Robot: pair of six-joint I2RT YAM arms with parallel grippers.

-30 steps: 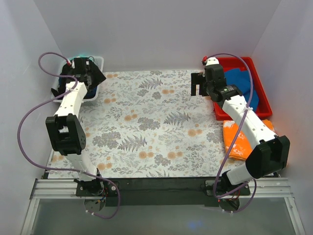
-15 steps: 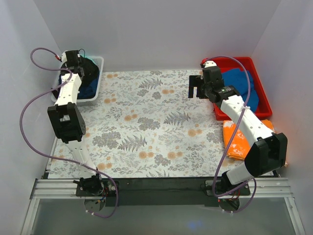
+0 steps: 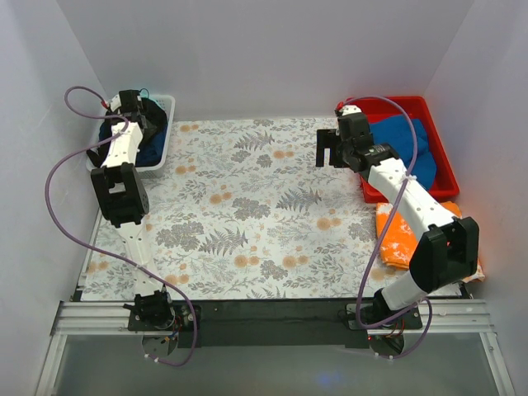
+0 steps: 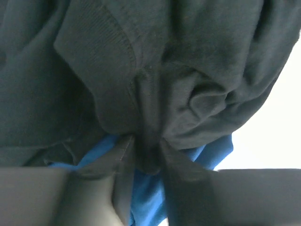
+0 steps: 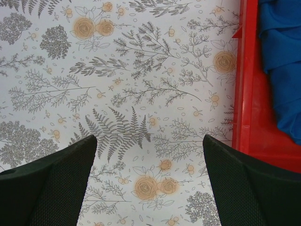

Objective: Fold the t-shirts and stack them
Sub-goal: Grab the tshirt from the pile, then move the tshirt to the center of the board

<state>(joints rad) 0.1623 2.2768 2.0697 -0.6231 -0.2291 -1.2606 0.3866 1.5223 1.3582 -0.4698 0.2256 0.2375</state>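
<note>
A crumpled black t-shirt (image 4: 155, 61) fills the left wrist view, with a bright blue t-shirt (image 4: 146, 193) under it. My left gripper (image 4: 148, 153) is shut on a fold of the black cloth. From above, the left gripper (image 3: 136, 115) is down inside the white bin (image 3: 167, 103) at the far left, over the black t-shirt (image 3: 156, 124). My right gripper (image 3: 328, 148) hangs open over the printed cloth beside the red tray (image 3: 441, 161), which holds a blue t-shirt (image 3: 408, 144). In the right wrist view the right gripper (image 5: 148, 141) has nothing between its fingers.
A mottled orange t-shirt (image 3: 404, 235) lies folded at the table's right edge, in front of the red tray. The flower-and-fern table cloth (image 3: 256, 206) covers the table. The red tray's wall (image 5: 245, 80) runs just right of the right gripper. White walls close in on three sides.
The left arm reached further into the white bin and its jaws closed on the black cloth. The right gripper drifted a little to the left, still open.
</note>
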